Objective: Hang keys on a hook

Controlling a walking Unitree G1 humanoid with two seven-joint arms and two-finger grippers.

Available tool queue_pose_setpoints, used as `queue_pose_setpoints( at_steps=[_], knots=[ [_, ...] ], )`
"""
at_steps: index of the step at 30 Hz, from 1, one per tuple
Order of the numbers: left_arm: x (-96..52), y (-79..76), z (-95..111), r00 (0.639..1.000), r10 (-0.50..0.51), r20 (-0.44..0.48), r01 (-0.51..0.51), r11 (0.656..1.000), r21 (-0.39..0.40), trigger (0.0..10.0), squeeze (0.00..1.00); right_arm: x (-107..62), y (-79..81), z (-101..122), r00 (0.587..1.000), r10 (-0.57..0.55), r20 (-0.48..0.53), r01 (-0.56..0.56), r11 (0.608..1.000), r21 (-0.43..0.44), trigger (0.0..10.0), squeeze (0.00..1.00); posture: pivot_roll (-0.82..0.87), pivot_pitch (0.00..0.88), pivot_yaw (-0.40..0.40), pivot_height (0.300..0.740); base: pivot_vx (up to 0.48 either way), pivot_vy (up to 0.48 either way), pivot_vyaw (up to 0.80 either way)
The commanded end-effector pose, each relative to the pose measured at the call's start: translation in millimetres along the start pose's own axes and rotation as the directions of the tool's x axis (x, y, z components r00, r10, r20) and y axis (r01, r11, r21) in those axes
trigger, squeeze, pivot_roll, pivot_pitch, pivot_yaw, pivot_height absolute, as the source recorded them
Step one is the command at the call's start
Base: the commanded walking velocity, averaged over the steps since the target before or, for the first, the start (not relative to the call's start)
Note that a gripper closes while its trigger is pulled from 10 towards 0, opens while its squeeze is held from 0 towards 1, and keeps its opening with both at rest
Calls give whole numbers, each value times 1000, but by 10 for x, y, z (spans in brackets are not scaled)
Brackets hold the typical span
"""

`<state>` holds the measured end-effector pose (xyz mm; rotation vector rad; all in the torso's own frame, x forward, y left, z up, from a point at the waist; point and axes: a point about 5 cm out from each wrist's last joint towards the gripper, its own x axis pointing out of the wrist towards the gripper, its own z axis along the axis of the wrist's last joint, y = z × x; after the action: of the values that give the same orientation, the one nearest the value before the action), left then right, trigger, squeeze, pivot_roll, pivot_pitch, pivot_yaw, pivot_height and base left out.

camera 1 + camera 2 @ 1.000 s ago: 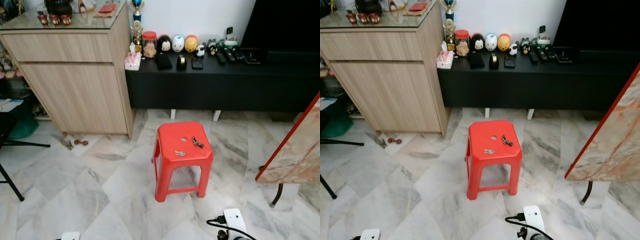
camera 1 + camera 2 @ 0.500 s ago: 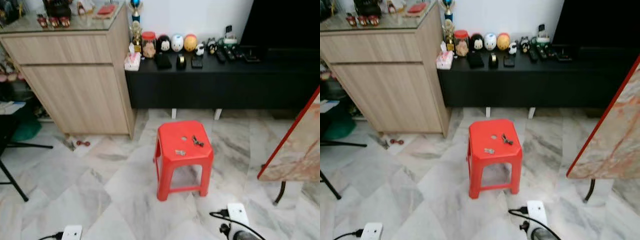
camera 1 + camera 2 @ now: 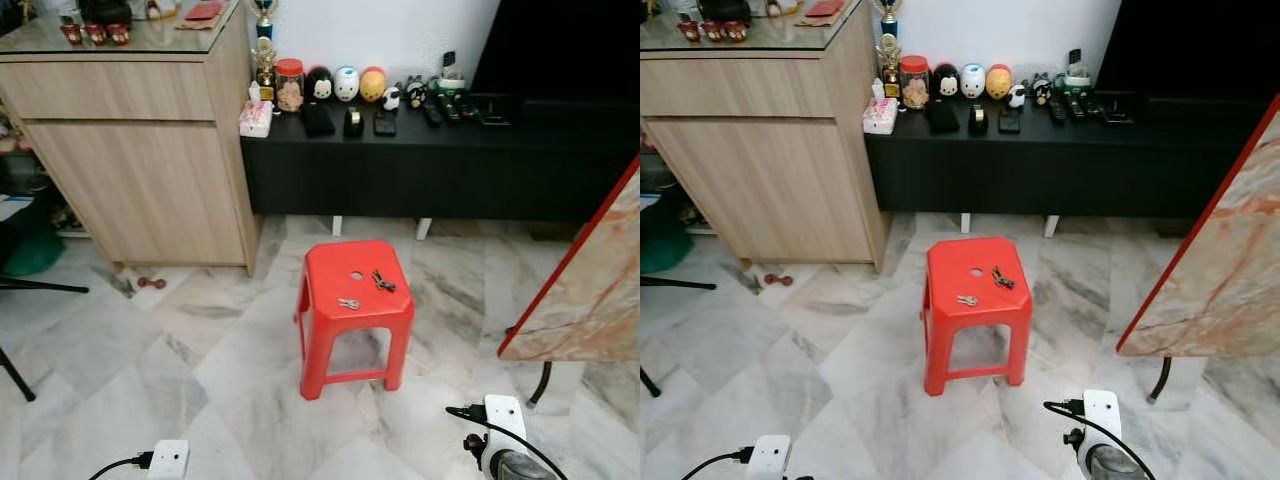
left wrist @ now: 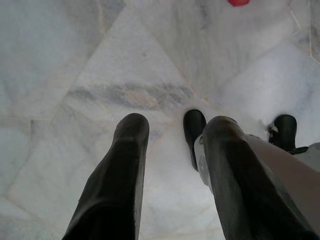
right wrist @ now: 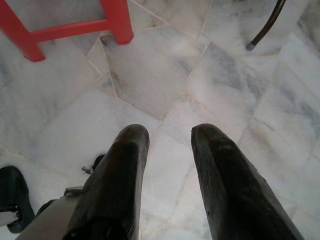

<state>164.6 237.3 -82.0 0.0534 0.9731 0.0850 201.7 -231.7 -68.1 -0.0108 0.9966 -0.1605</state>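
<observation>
Two sets of keys lie on a red plastic stool (image 3: 325, 300) in the middle of the marble floor: a dark bunch (image 3: 383, 281) toward its far right and a small silver key (image 3: 348, 303) nearer its front. The stool's legs (image 5: 117, 20) show in the right wrist view. Both arms hang low. My left gripper (image 4: 172, 140) is open above bare marble, and my right gripper (image 5: 170, 140) is open above the floor near the stool's feet. Neither holds anything.
A wooden cabinet (image 3: 140, 150) stands at the back left beside a low black console (image 3: 430, 160) carrying figurines and remotes. A marble tabletop with a red edge (image 3: 590, 290) leans in at the right. Dark chair legs (image 3: 20, 370) stand at the left.
The camera has shifted, so the stool and furniture sit slightly left in the picture. My wrists now show at the bottom edge. The keys have not moved on the stool.
</observation>
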Motion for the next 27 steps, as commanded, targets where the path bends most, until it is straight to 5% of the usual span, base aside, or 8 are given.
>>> queue_pose_setpoints(
  at_steps=[1, 12, 22, 27],
  knots=[
    [1, -7, -13, 1000, 5, -8, -5, 999, -34, 10000, 0, -2, -19, 9, 1000, 3, 9, -3, 1000, -3, 10000, 0, -65, 0, -53, 740, 0, 0, 0],
    [-43, 84, -159, 998, 28, -47, -30, 999, -38, 10000, 0, -12, 9, -173, 998, -49, -33, 53, 991, 125, 10000, 0, -96, 0, -6, 740, 0, 0, 0],
    [-69, 111, -240, 998, 26, -63, -28, 999, -30, 10000, 0, -18, 27, -229, 999, -3, -52, 2, 1000, -25, 10000, 0, -117, 0, 17, 740, 0, 0, 228],
    [-75, 121, -252, 998, 31, -62, -33, 999, -34, 10000, 0, -20, 43, -250, 998, 7, -56, -7, 1000, -10, 10000, 0, -127, 0, 24, 740, 0, 0, 585]
  ],
)
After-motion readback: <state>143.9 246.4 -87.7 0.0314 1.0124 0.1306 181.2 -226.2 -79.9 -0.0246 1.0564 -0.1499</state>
